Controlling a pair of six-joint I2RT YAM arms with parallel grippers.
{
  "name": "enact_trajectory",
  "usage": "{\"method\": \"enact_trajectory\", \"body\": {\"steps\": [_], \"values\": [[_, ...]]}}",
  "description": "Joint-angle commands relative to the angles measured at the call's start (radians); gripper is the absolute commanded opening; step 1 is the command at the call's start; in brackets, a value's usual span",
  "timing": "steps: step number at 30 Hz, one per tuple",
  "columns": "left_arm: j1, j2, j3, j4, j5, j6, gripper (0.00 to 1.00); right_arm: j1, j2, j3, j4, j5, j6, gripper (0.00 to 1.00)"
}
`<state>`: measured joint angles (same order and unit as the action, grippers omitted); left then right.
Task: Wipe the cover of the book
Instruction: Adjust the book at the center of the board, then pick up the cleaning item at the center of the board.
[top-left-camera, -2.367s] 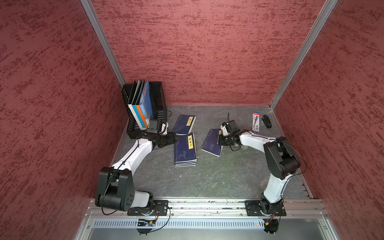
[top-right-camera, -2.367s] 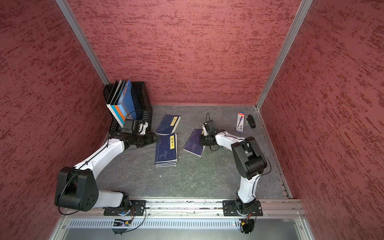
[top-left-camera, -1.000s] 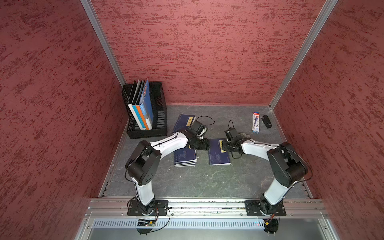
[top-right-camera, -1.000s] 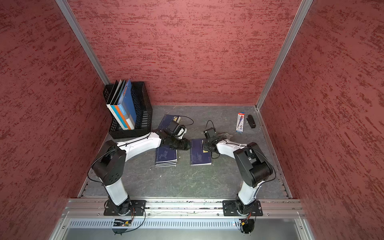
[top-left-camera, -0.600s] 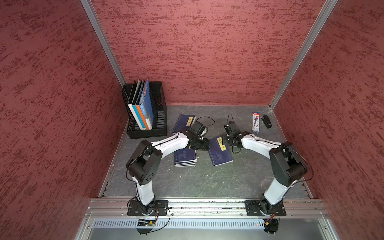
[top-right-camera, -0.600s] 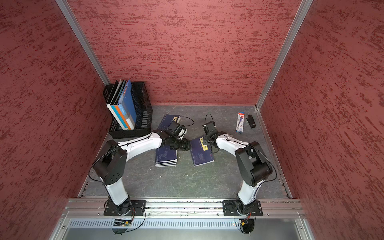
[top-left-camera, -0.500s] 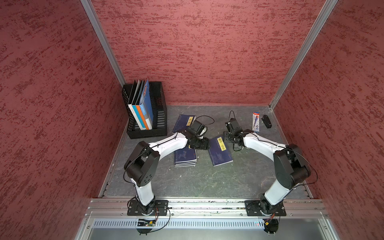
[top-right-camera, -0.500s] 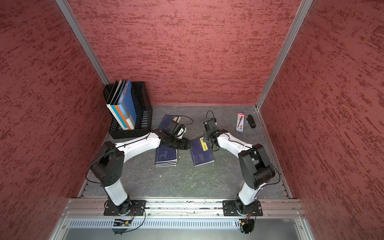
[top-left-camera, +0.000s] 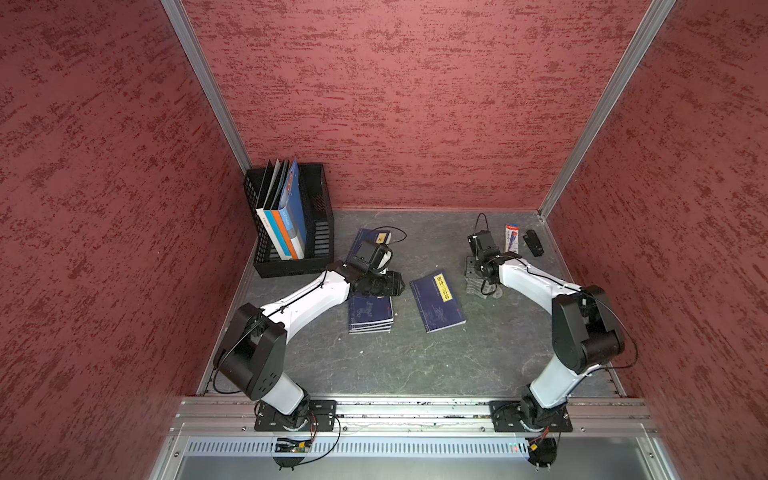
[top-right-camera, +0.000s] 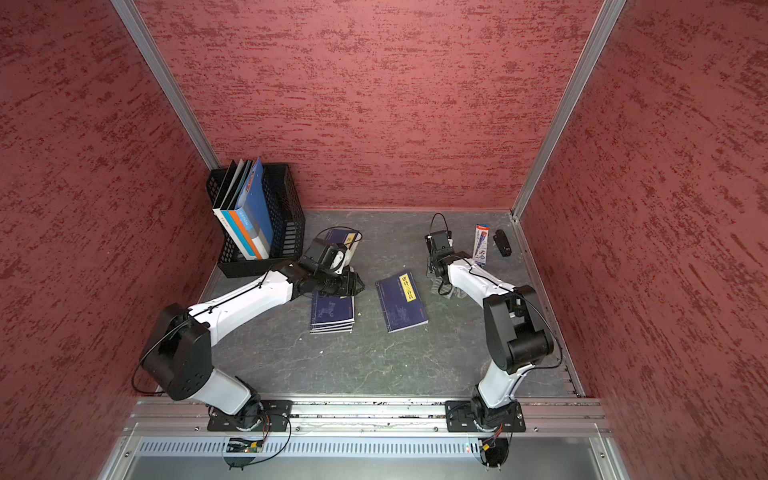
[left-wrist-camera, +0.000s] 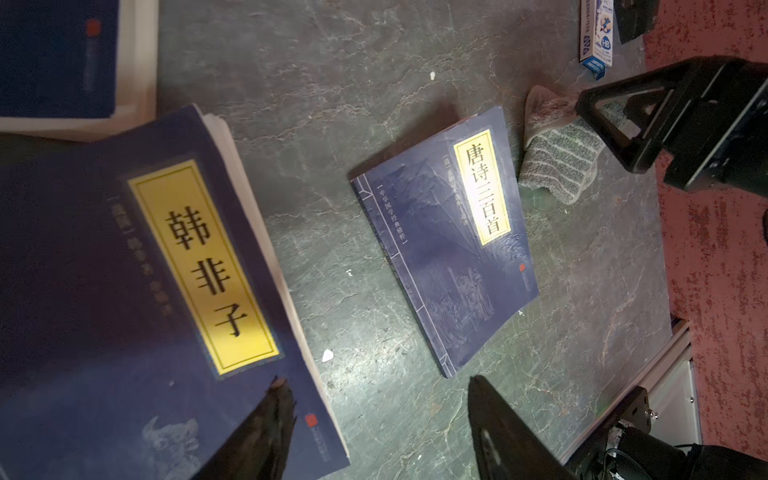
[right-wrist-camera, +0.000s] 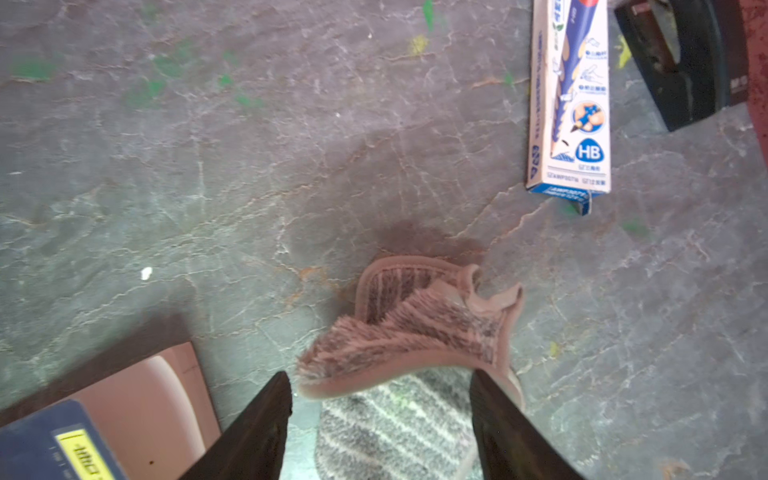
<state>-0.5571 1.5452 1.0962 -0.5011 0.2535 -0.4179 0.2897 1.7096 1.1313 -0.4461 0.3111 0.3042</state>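
Note:
The book (top-left-camera: 437, 301) is dark blue with a yellow title label and lies flat in mid-table; it also shows in the left wrist view (left-wrist-camera: 444, 241). Just right of it lies a crumpled grey striped cloth (top-left-camera: 478, 287) (right-wrist-camera: 407, 332). My right gripper (right-wrist-camera: 380, 376) hangs open right over the cloth, which rests on the table between the spread fingers. My left gripper (left-wrist-camera: 376, 380) is open over the right edge of a stack of blue books (top-left-camera: 371, 313), left of the book, holding nothing.
A black mesh file basket (top-left-camera: 318, 232) with upright folders stands at the back left. Another blue book (top-left-camera: 376, 237) lies behind the left wrist. A pencil box (top-left-camera: 511, 237) and a small black stapler (top-left-camera: 533, 243) lie at the back right, near the wall.
My right gripper has pulled back off the book to the right with the cloth, opened and let it drop on the table. The book turned a lot. The left arm has moved sideways.

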Motion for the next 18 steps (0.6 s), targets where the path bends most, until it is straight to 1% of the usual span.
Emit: {"method": "enact_trajectory", "body": {"steps": [1, 10, 18], "values": [[0.017, -0.026, -0.017, 0.003, 0.009, 0.013, 0.68, -0.012, 0.018, -0.016, -0.002, 0.011, -0.016, 0.68], [0.026, -0.042, -0.032, 0.009, 0.016, 0.013, 0.68, -0.03, 0.088, -0.041, -0.005, -0.038, -0.007, 0.71], [0.034, -0.06, -0.043, 0.006, 0.013, 0.012, 0.68, -0.074, 0.125, -0.065, 0.019, -0.081, 0.002, 0.73]]}}
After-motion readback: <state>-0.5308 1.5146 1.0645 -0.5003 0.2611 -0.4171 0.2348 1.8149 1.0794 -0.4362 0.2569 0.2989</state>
